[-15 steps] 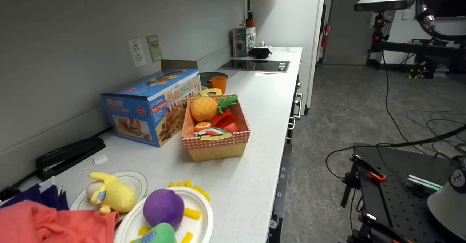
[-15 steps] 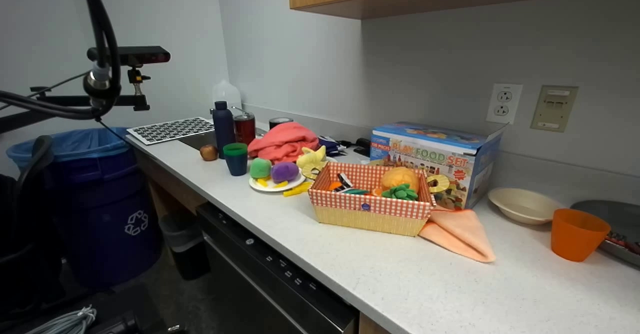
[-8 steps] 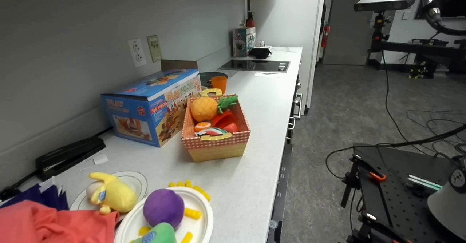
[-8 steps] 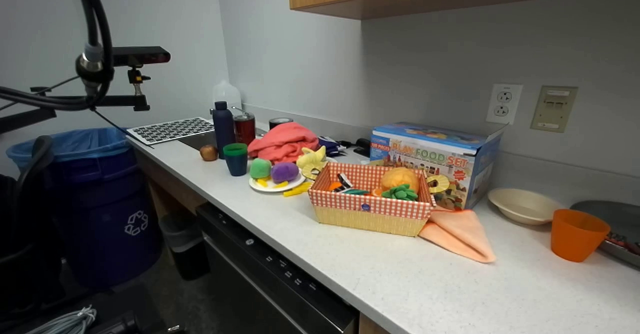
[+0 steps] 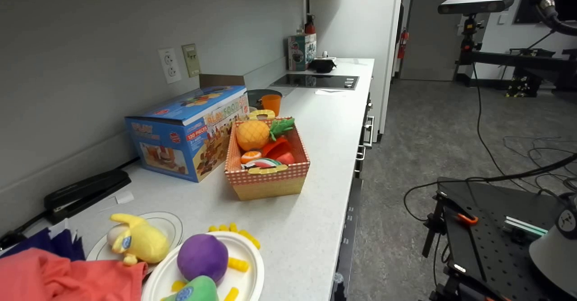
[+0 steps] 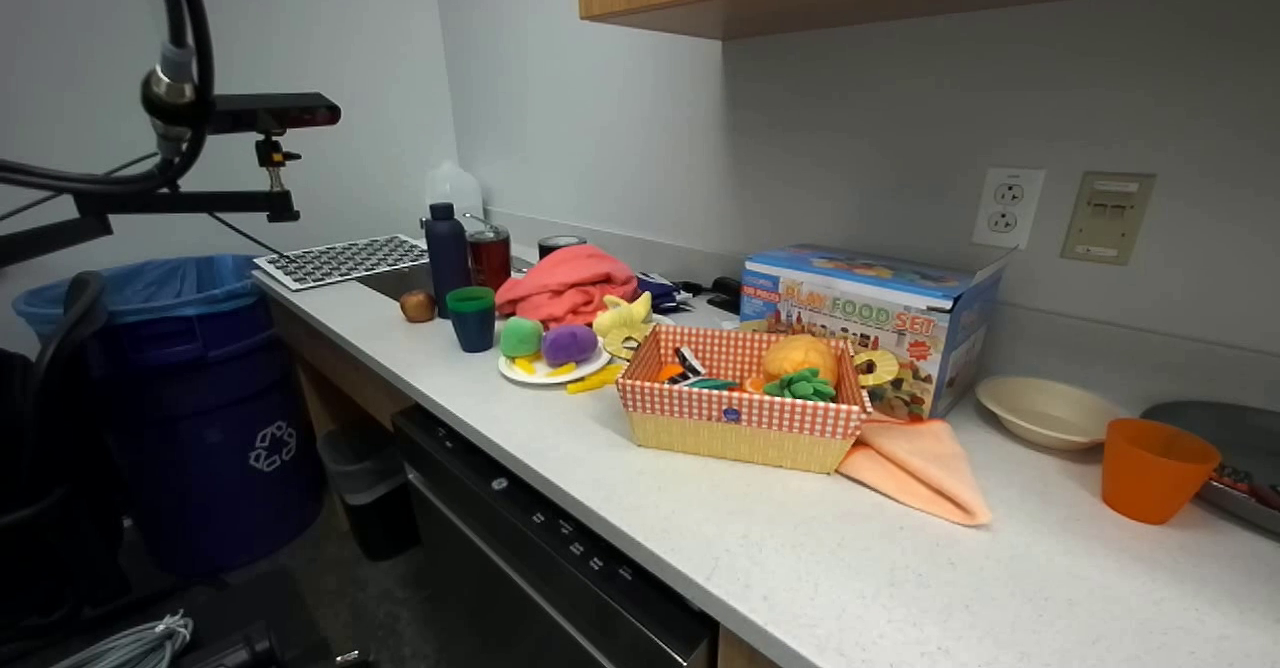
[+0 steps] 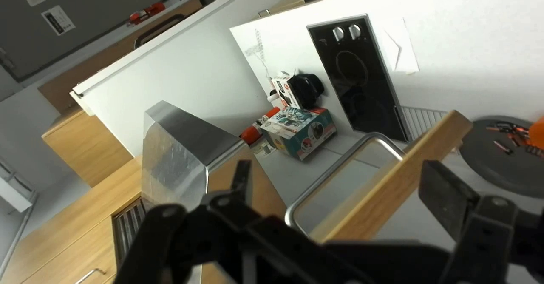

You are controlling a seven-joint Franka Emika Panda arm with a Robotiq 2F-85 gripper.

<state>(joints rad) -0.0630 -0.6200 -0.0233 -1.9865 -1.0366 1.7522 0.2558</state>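
Because the gripper (image 7: 338, 177) lies outside both exterior views, use the wrist view as the reference for positioning. A metal handle (image 7: 332, 173) and the wooden edge of a cabinet door (image 7: 395, 186) appear there between the two fingers (image 7: 446, 201). The handle runs alongside the edge, on the side toward the range hood (image 7: 187, 160). Past it lie the counter (image 7: 459, 41), its cooktop (image 7: 361, 75) and a teal box (image 7: 299, 131).

Sound alignment at this placement, by judgement, calls for three measures. Centre the handle in the gap. Rotate the gripper until the fingers run parallel to the handle. Allow clearance between the nearer finger and the door, since a finger that meets its edge could push the door instead of seating on the handle.

Tool condition: jaws spread wide, with no object clamped. As pictured, one finger overlaps a wooden surface (image 7: 265, 190) beside the hood; the other stands off the door edge, toward a dark round plate (image 7: 497, 171). No contact shows at either finger, although depth is hard to read from this angle and a light touch on the handle cannot be ruled out.
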